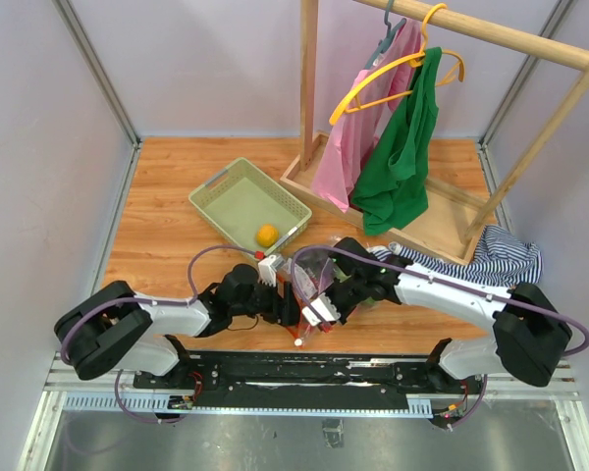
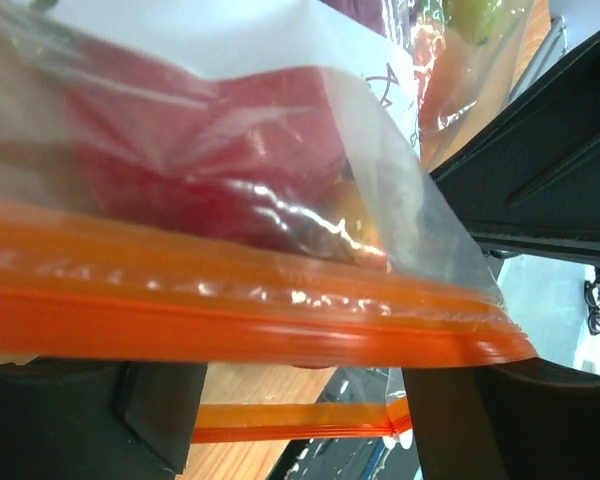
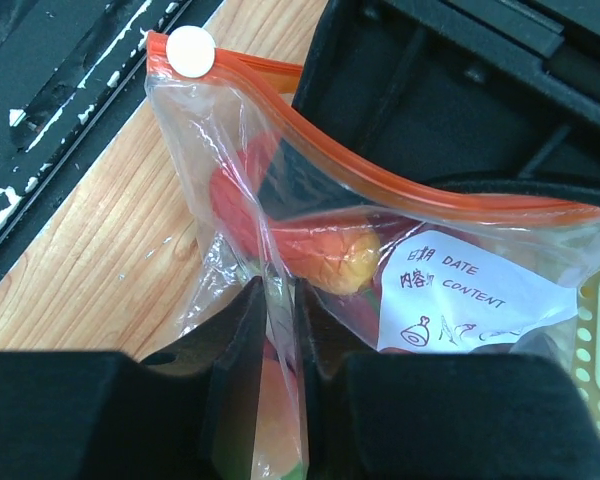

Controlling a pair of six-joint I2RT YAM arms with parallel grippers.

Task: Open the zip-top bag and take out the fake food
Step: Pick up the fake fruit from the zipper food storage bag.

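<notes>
The zip-top bag [image 3: 240, 150] sat at the middle of the worktop's [image 1: 157, 226] near edge, caught between my two arms. My right gripper [image 3: 280, 340] had its fingers nearly together, pinching a fold of the clear film on the bag's side, well below the zip strip [image 2: 230, 310]. My left gripper [image 2: 300, 420] stood with its jaws wide apart and the orange strip lying across them, so nothing was clamped on that side. In the left wrist view a second, thinner orange strip showed below the main one. I judged the mouth at least partly parted, though I couldn't tell how far. Most of the fake food [image 3: 325, 255] was plainly inside: red and orange shapes pressed against the plastic beside the white label [image 3: 450, 290], with a hint of green lower down. One orange piece [image 1: 266, 235] lay in the pale green basket [image 1: 231, 201], further back and left of centre, so I reckoned one item was out. By my reading the job was in its early part, with nearly all the pieces left to lift out.
</notes>
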